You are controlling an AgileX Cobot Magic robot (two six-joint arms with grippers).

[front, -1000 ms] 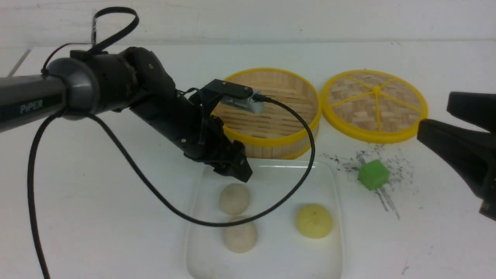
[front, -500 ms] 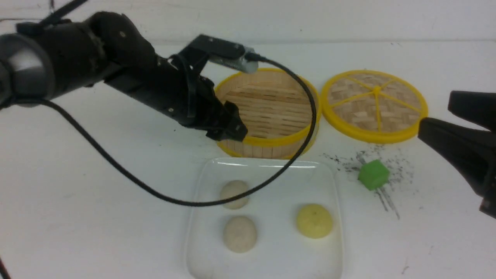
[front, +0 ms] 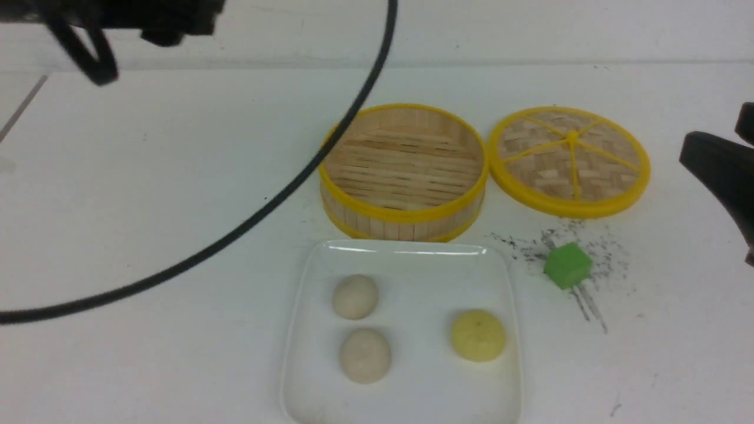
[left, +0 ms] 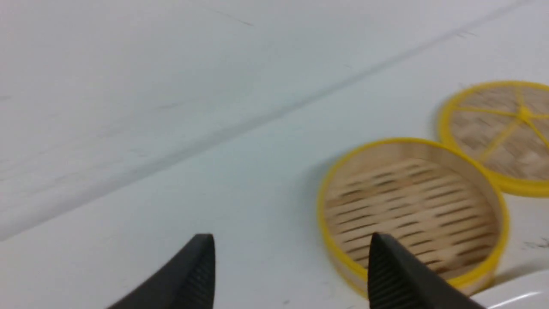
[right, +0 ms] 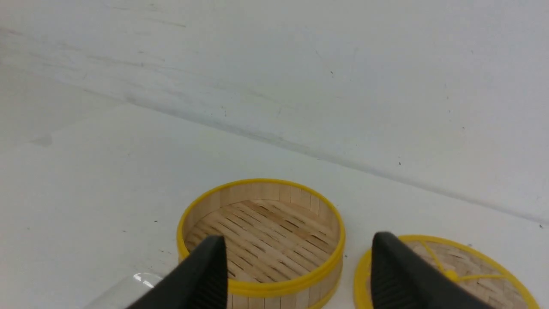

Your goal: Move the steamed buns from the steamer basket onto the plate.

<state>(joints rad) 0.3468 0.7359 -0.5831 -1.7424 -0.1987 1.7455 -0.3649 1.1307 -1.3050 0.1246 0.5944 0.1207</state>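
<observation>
Three steamed buns lie on the white square plate (front: pixel 412 254): two off-white buns (front: pixel 354 296) (front: pixel 364 355) on its left side and a pale yellow bun (front: pixel 478 335) on its right. Just behind the plate stands the steamer basket (front: pixel 406 215), with only its bare slatted floor showing. My left gripper (left: pixel 291 240) is open and empty, high above the table left of the basket (left: pixel 411 193). In the front view the dark left arm (front: pixel 171 20) shows, at the top left. My right gripper (right: pixel 299 240) is open and empty, facing the basket (right: pixel 261 236) from the right.
A flat woven lid (front: pixel 570 159) with yellow spokes lies right of the basket. A green cube (front: pixel 567 265) sits among dark scuff marks right of the plate. The left arm's black cable (front: pixel 265 206) hangs across the table's left half. A right finger (front: pixel 716 168) juts in at the right edge.
My left arm has lifted away from over the plate and swung up to the top left. The right gripper has shifted slightly further right. The buns have stayed put.
</observation>
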